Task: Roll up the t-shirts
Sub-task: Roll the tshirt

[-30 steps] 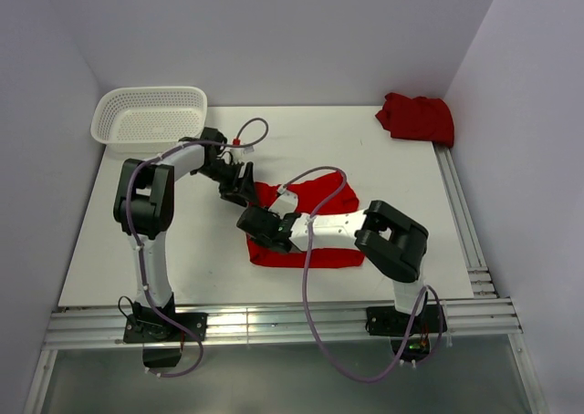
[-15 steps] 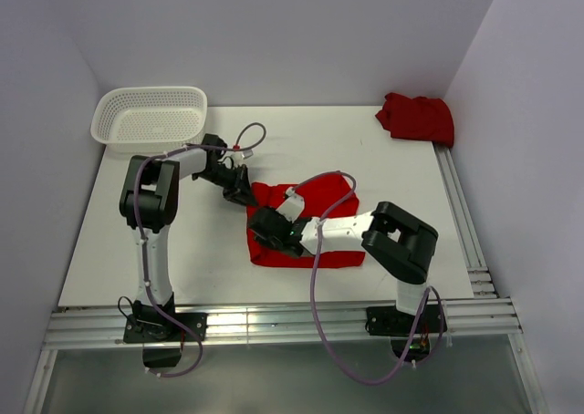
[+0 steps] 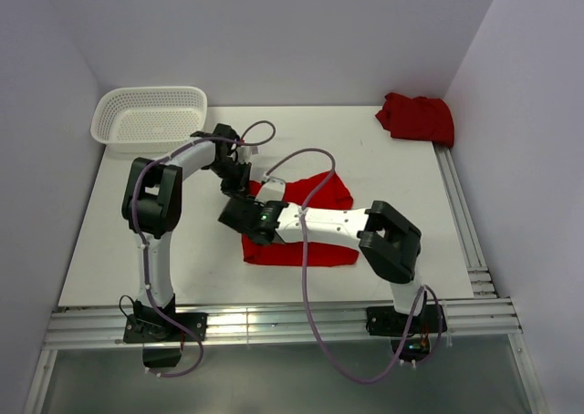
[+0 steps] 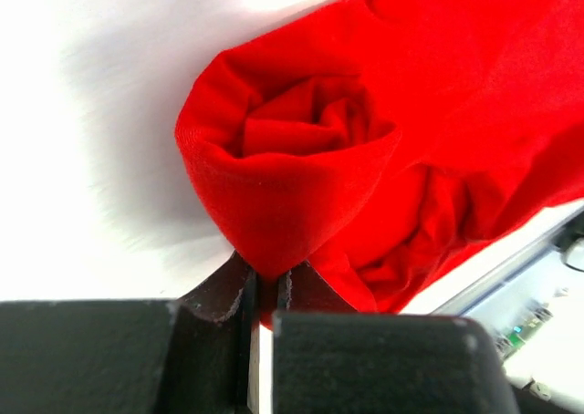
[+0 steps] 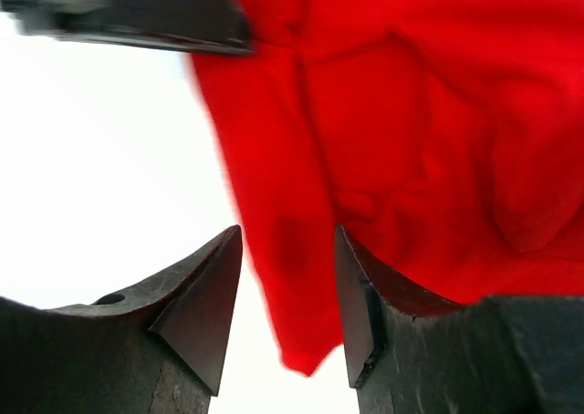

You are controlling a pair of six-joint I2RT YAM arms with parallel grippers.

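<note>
Fingers (image 4: 224, 291) of the left gripper (image 4: 265, 284) have just pinched the t-shirt's (image 4: 301, 186) rolled end at their tips, the right gripper's (image 5: 286, 241) have opened partway; rolling likely resumes.

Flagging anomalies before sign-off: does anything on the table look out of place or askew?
Nothing damaged or spilled. The second t-shirt lies crumpled at the far right corner, and the basket seems to overhang the far left edge of the table.

High rear overview facing down; both wrist views close on one t-shirt (image 4: 411, 113)
</note>
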